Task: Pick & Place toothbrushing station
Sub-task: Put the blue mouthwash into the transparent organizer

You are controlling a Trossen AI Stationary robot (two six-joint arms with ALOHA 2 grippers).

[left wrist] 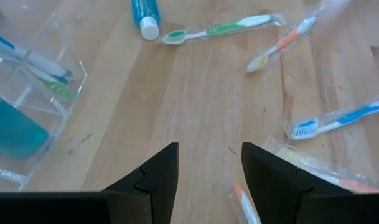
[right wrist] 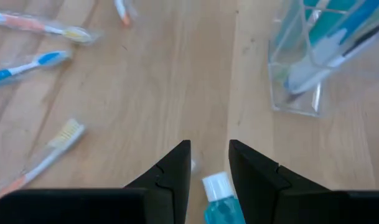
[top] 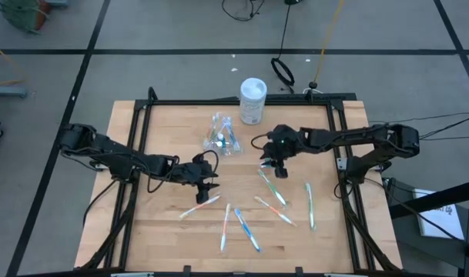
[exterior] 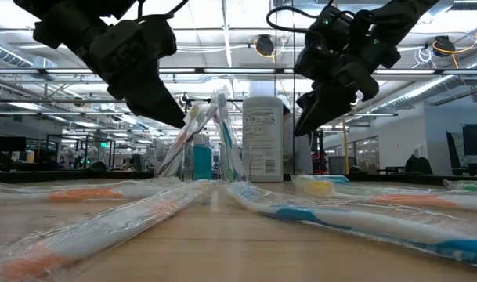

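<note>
A small clear plastic cup (top: pixel 221 137) stands at the table's middle far part, holding toothbrushes and a blue tube; it also shows in the low view (exterior: pixel 211 149). Several wrapped toothbrushes (top: pixel 247 229) lie on the near half. My left gripper (top: pixel 207 188) is open and empty above the table, a wrapped orange toothbrush (left wrist: pixel 245 205) just beside one finger. My right gripper (top: pixel 274 163) is open above a small blue toothpaste tube (right wrist: pixel 221 199) that lies on the table under its fingers; the cup (right wrist: pixel 320 56) stands just beyond it.
A taller white cylindrical container (top: pixel 252 100) stands at the far edge behind the cup. Green (left wrist: pixel 217 28), orange (left wrist: pixel 279 43) and blue (left wrist: pixel 338 118) toothbrushes lie scattered ahead of my left gripper. A black frame (top: pixel 142 138) borders the table.
</note>
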